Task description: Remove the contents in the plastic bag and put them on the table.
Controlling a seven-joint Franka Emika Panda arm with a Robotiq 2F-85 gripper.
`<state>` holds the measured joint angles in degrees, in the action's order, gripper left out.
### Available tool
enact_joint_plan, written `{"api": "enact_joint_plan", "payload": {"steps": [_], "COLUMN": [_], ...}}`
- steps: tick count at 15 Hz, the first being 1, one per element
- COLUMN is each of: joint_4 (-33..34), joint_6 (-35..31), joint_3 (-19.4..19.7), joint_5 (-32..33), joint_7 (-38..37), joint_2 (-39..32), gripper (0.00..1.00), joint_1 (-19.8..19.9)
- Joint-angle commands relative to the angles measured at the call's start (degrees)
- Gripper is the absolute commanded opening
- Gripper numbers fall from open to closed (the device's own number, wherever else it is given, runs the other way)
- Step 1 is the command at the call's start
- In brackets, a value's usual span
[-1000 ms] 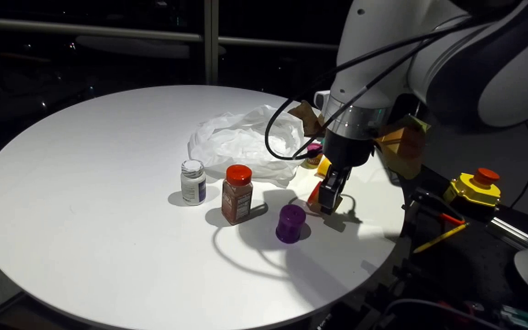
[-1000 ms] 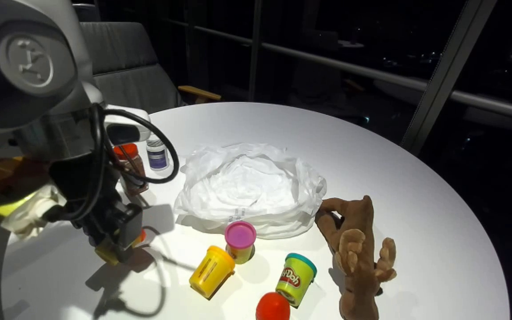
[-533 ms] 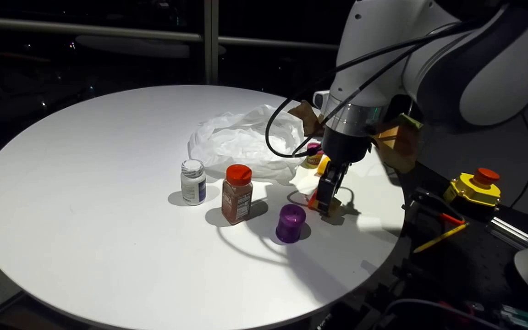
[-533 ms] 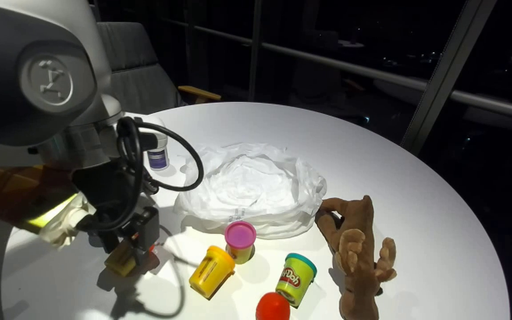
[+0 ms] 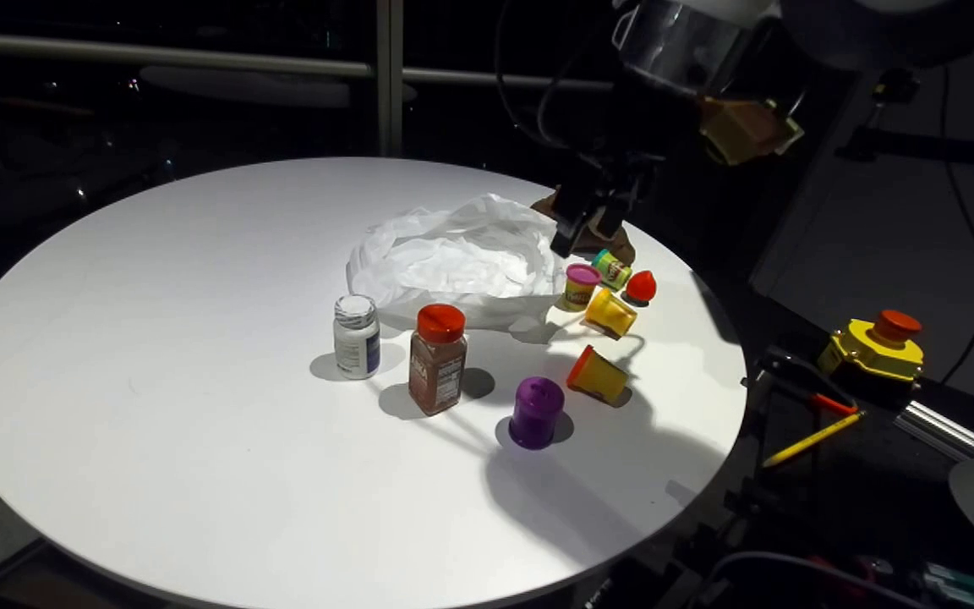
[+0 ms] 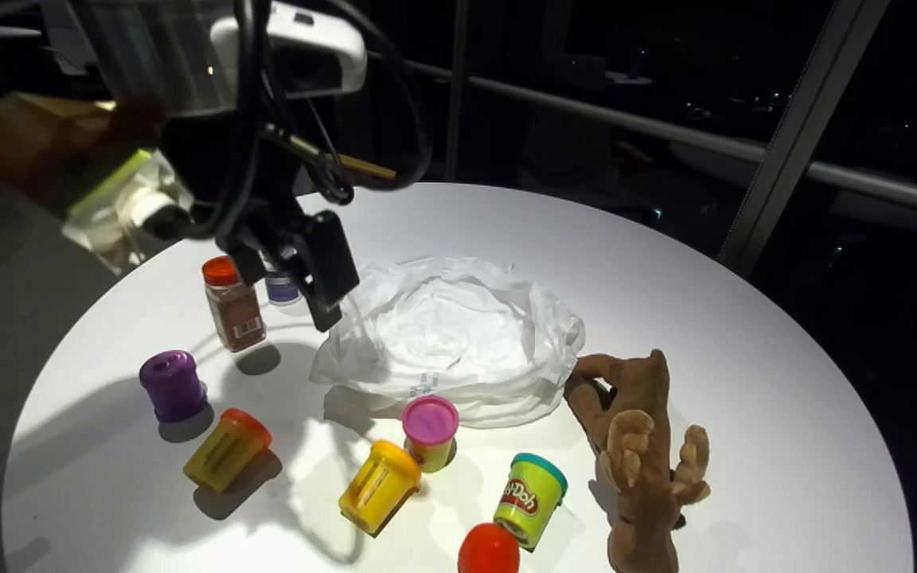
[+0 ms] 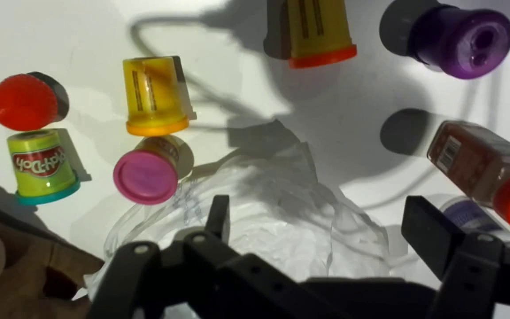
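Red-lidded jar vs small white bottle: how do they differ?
Cap: red on the red-lidded jar, white on the small white bottle.
Body: jar squarish, with reddish-brown contents; bottle round, white, purple on its label.
Height: the jar looks taller than the bottle.
Shared: both stand upright on the table, outside the plastic bag.

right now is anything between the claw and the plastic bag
Nothing visible: in the wrist view the open claw has much of the plastic bag in plain sight ahead. The pink-lidded tub stands beside the bag, off to one side.
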<state>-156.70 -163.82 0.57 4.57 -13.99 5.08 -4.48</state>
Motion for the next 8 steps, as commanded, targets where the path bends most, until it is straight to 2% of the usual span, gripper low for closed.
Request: {"api": "enact_joint_plan", "payload": {"steps": [1, 2, 3, 5, 8], "joint_4": [-0.15, 0.92, 0.65, 1.07, 0.82], "joint_6": [11.30, 15.44, 9.55, 14.27, 15.16], "joint_3": [-0.03, 0.68, -1.14, -0.64, -0.57], "joint_5": [-4.95, -6.62, -4.59, -5.92, -6.08], "joint_7": [1.30, 2.49, 0.95, 1.74, 1.81], "joint_2": [13.81, 16.10, 9.70, 14.44, 15.78], "gripper": [1.00, 1.00, 1.00, 1.00, 1.00], "joint_1": [2.28, 2.48, 2.99, 3.49, 3.56]}}
